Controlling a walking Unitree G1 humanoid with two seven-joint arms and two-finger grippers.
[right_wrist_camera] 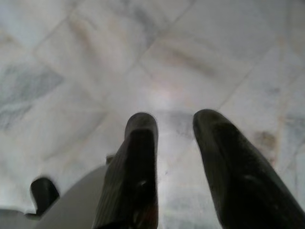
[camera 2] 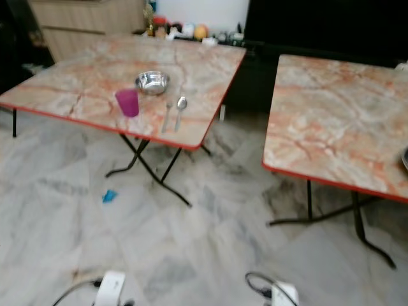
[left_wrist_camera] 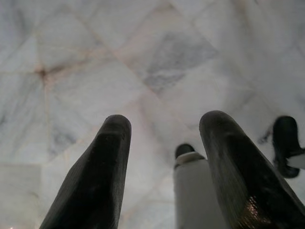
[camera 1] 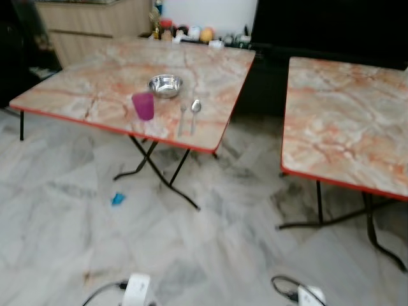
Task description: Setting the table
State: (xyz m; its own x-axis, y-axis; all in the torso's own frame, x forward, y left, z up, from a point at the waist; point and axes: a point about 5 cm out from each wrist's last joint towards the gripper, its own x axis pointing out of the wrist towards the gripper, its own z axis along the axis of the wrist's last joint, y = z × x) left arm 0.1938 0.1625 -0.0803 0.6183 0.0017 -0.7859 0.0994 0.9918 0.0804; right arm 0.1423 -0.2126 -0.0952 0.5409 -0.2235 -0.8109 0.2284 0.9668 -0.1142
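Note:
On the left folding table stand a purple cup and, just behind it, a steel bowl. A fork and a spoon lie side by side to the right of the cup. A second marble-top table stands to the right. Both arms hang low over the floor. My left gripper is open with nothing between its fingers. My right gripper is open too and holds nothing.
The floor is pale marble tile. A small blue scrap lies on the floor in front of the left table. Bottles and fruit line a low dark shelf behind the tables, with a wooden cabinet at the back left. A gap separates the two tables.

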